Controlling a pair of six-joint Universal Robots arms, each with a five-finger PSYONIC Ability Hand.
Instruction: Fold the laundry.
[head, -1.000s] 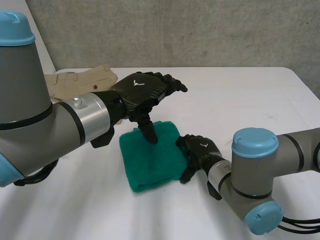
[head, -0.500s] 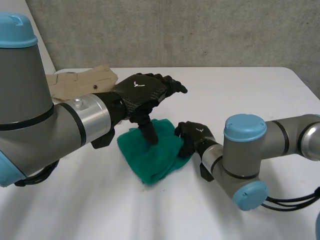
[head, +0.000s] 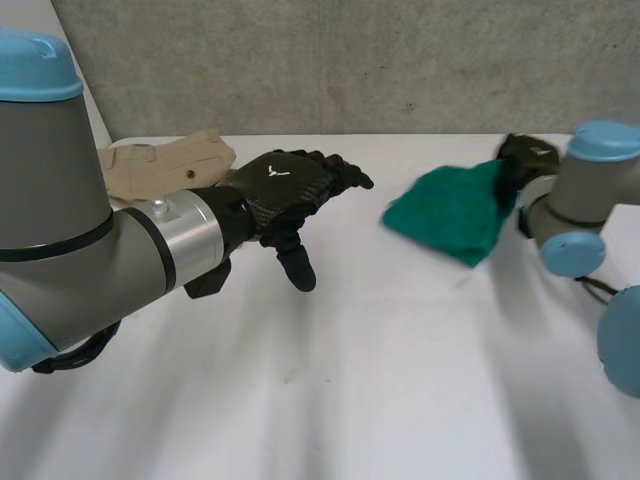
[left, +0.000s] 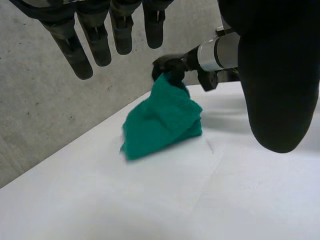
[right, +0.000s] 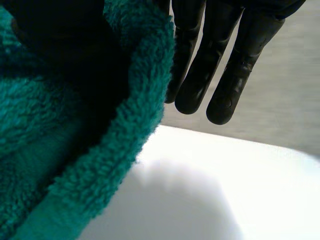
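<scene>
A green towel (head: 450, 212) hangs bunched above the table's far right, lifted off the surface. My right hand (head: 527, 155) is shut on its upper edge. In the left wrist view the towel (left: 162, 120) dangles from that right hand (left: 170, 65) beyond my left fingertips. In the right wrist view the fluffy green cloth (right: 60, 150) is gathered against the palm, and the fingers (right: 220, 60) reach past its edge. My left hand (head: 285, 190) hovers over the table's middle left, open, fingers (left: 90, 40) straight, holding nothing.
A beige garment (head: 165, 160) lies folded at the table's back left, behind my left forearm. The white table (head: 400, 380) reaches to a grey wall at the back. My right arm's elbow (head: 620, 340) sits at the near right.
My right hand closed on the green towel's right edge, pulled it out from under my left hand and swung it up to the far right. The left hand stayed put.
</scene>
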